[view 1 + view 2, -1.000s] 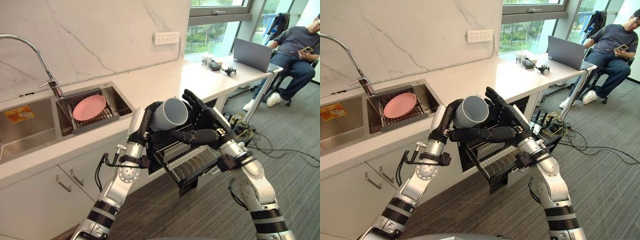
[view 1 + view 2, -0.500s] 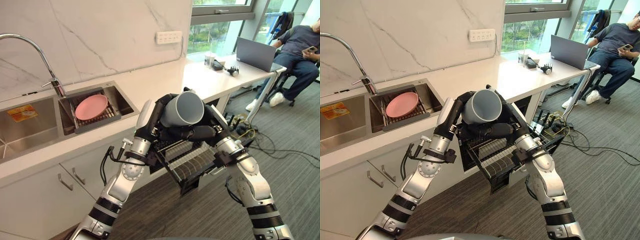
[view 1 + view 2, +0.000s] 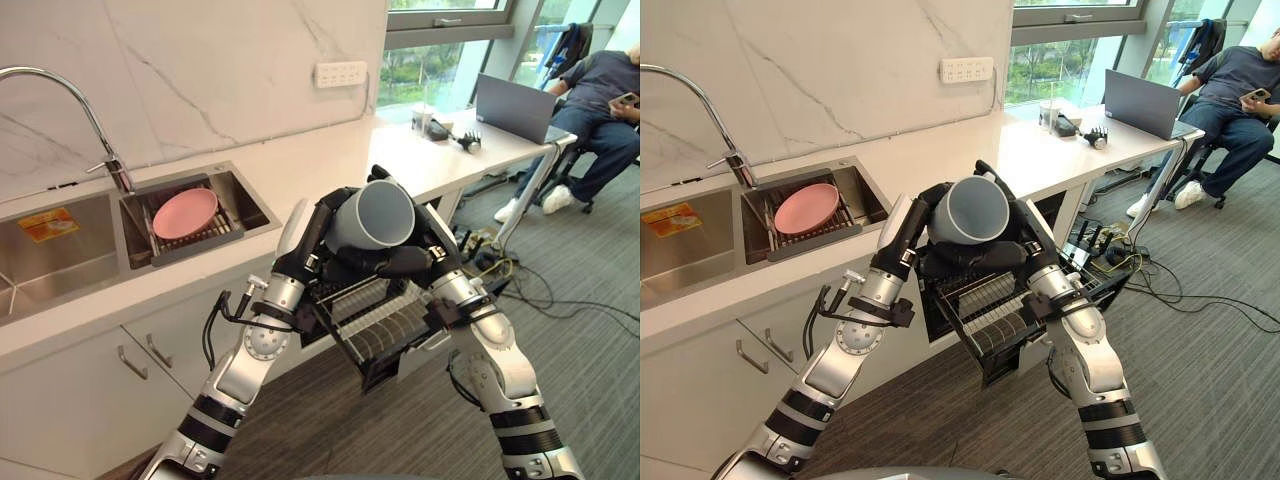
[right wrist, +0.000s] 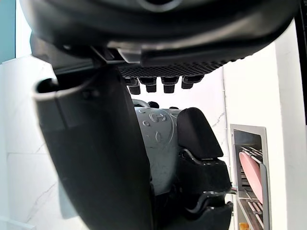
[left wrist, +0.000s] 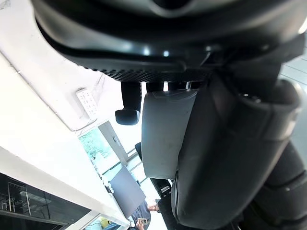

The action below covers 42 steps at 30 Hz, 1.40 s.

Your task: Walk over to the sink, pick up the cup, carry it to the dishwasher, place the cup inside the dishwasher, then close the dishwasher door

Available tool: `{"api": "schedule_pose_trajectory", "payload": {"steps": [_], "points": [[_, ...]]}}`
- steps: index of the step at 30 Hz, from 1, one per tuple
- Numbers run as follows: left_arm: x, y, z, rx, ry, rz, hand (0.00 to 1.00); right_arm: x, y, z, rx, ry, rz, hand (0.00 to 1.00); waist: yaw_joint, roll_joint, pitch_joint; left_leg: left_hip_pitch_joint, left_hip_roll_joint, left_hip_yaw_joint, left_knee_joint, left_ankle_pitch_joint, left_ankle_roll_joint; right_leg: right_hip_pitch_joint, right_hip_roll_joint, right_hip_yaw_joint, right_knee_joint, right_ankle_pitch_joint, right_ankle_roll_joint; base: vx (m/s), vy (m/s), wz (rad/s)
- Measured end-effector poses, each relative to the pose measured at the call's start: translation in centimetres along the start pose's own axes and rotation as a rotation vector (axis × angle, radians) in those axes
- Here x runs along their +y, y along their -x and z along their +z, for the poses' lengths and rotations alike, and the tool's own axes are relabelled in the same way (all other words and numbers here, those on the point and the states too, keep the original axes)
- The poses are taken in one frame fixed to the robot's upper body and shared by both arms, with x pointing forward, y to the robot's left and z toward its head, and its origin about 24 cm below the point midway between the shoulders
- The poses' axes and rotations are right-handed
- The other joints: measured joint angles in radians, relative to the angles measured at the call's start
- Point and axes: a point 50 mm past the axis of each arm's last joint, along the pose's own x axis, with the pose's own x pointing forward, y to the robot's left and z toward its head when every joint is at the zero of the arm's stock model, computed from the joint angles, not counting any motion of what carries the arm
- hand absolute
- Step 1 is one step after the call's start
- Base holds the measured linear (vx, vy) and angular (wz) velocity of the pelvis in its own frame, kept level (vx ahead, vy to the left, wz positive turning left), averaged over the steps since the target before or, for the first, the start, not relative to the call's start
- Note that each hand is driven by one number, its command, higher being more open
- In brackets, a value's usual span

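Both hands meet on the grey cup [image 3: 372,214], which hangs in the air right above the pulled-out dishwasher rack [image 3: 372,328], clear of its wires and well apart from the sink. The coming move is a handover from the left hand to the right. The cup lies tilted, its long axis slanting up and toward the robot's right, with the open mouth facing up toward the head camera rather than down at the rack. As I judge it, the cup has to go straight down and probably be tipped further over before it can sit among the tines. The left hand [image 3: 318,222] comes at it from the tabletop [image 3: 300,165] side, with its fingers curled round the cup's body; the left wrist view shows the pale wall of the cup pressed right up against that hand, so this hand seems to do the carrying. The right hand [image 3: 426,252] sits on the cup's far side. Its fingers [image 3: 378,173] look more straight than curled, laid against the back of the cup with a tip showing just above the rim, so it props the cup rather than clamps it. The dishwasher door [image 3: 415,352] hangs open beneath the rack, so closing it is not yet done.
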Motion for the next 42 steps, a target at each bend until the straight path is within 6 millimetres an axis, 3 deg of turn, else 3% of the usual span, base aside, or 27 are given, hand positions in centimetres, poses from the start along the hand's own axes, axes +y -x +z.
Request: {"api": "schedule_pose_trajectory", "payload": {"steps": [25,26,42], "points": [[-0.6,1.1,-0.2,0.036,0.138,0.061,0.0,0.1,-0.6,0.5,-0.009,0.086,-0.023,0.0,0.01,-0.001,0.001,-0.011,0.0,-0.012,0.007,0.0,0.0,-0.001,0.0,-0.009,0.0,0.0,0.0,0.0,0.0,0.01],[-0.6,1.1,-0.3,0.04,0.143,0.063,1.0,0.1,-0.5,0.4,-0.007,0.083,-0.024,0.0,0.012,-0.001,0.001,-0.011,0.0,-0.012,0.007,0.0,0.0,-0.001,0.0,-0.009,0.0,0.0,0.0,0.0,0.0,0.0],[-1.3,3.3,-1.0,0.068,0.203,0.07,1.0,0.8,0.6,-0.9,-0.004,0.013,-0.06,0.0,0.014,-0.001,0.032,-0.01,-0.004,-0.022,0.004,0.0,0.001,0.007,-0.005,-0.019,0.005,-0.003,0.005,0.0,0.0,0.0]]}}
